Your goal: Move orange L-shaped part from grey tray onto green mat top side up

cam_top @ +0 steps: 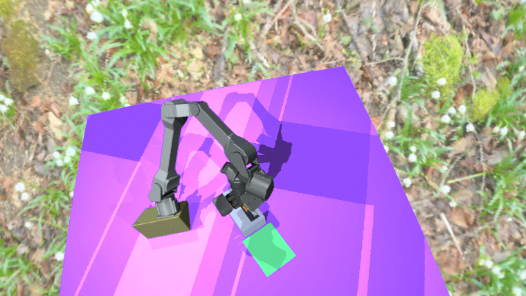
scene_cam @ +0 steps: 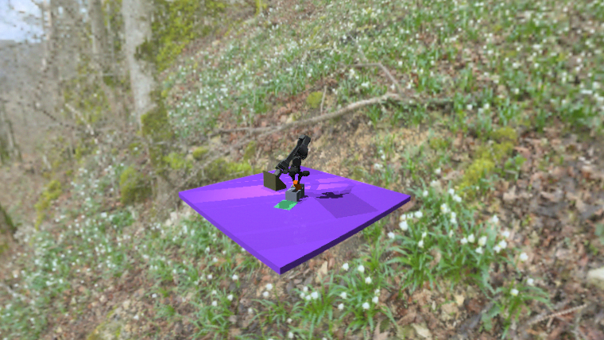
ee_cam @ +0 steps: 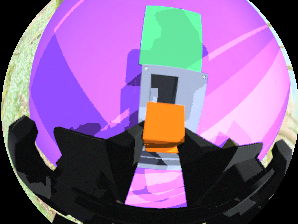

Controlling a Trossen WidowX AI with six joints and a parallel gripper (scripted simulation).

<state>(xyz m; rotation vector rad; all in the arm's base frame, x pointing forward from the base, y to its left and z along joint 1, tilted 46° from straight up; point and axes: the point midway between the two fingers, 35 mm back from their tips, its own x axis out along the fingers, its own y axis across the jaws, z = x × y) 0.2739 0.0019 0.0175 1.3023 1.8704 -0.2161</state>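
The orange part (cam_top: 244,207) (scene_cam: 296,183) (ee_cam: 164,122) is pinched between the fingers of my gripper (cam_top: 243,207) (scene_cam: 296,180) (ee_cam: 161,127), which is shut on it. The part stands up over the grey tray (cam_top: 247,228) (scene_cam: 292,195) (ee_cam: 200,92). The dark pocket (ee_cam: 168,89) shows uncovered at the tray's mat-side end in the wrist view. Whether the part's lower end is clear of the pocket is hidden. The green mat (cam_top: 268,253) (scene_cam: 285,205) (ee_cam: 172,35) lies flat next to the tray with nothing on it.
The arm's olive base block (cam_top: 165,224) (scene_cam: 273,180) stands on the purple table (cam_top: 331,238) (scene_cam: 270,241) (ee_cam: 240,60), to the left of the tray in the top view. Shadows and pink bands cross the table.
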